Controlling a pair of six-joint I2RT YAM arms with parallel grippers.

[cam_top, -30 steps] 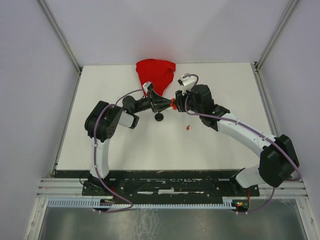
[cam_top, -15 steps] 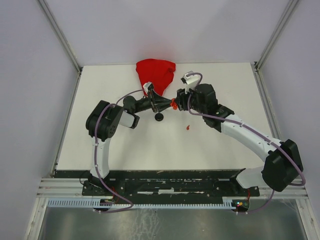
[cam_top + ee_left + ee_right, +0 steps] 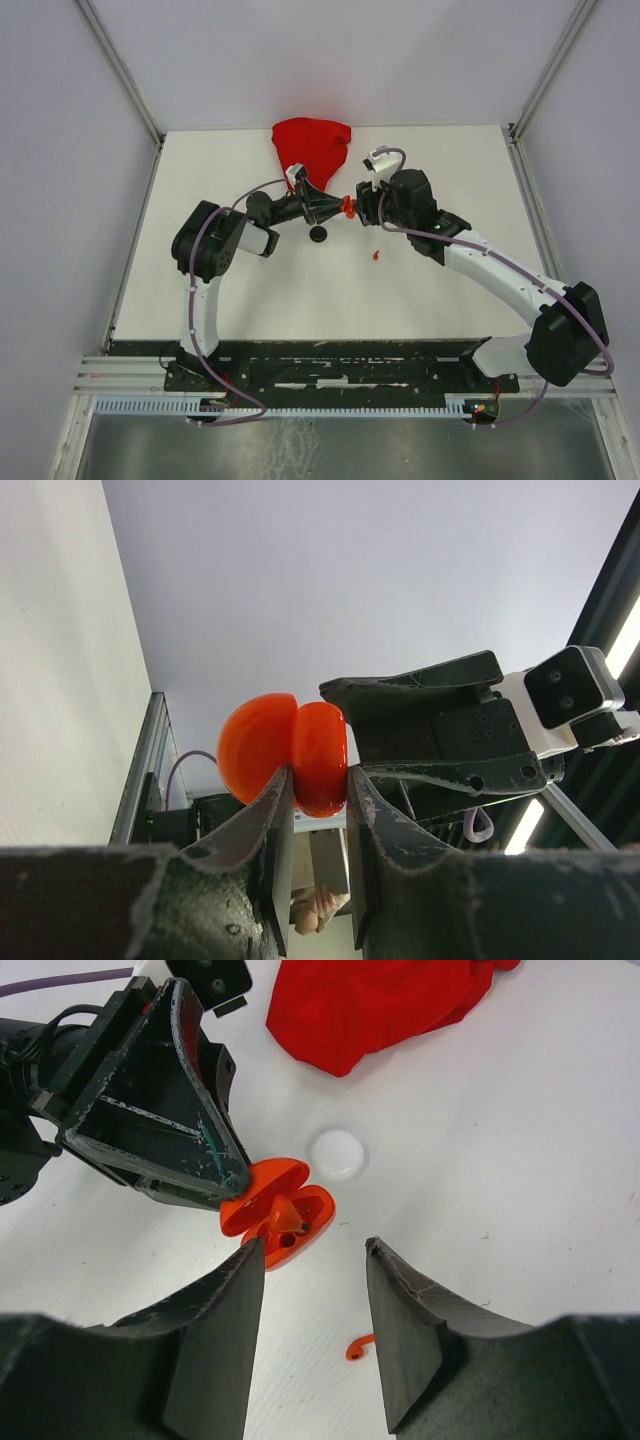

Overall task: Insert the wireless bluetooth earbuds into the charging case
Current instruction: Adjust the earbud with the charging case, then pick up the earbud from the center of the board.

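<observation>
Clamping the open red charging case (image 3: 310,1215) in my left gripper (image 3: 320,776), I should steady it while my empty, parted right gripper (image 3: 315,1248) fetches the loose red earbud (image 3: 358,1348).

The red charging case (image 3: 290,755) is gleaming like smooth, glossy plastic. The left gripper (image 3: 318,780) is showing matt black fingers (image 3: 255,850), scuffed pale at the edges, possibly hard plastic. The red cloth (image 3: 370,1005) is lying creased and matt on the smooth white table (image 3: 520,1160).
</observation>
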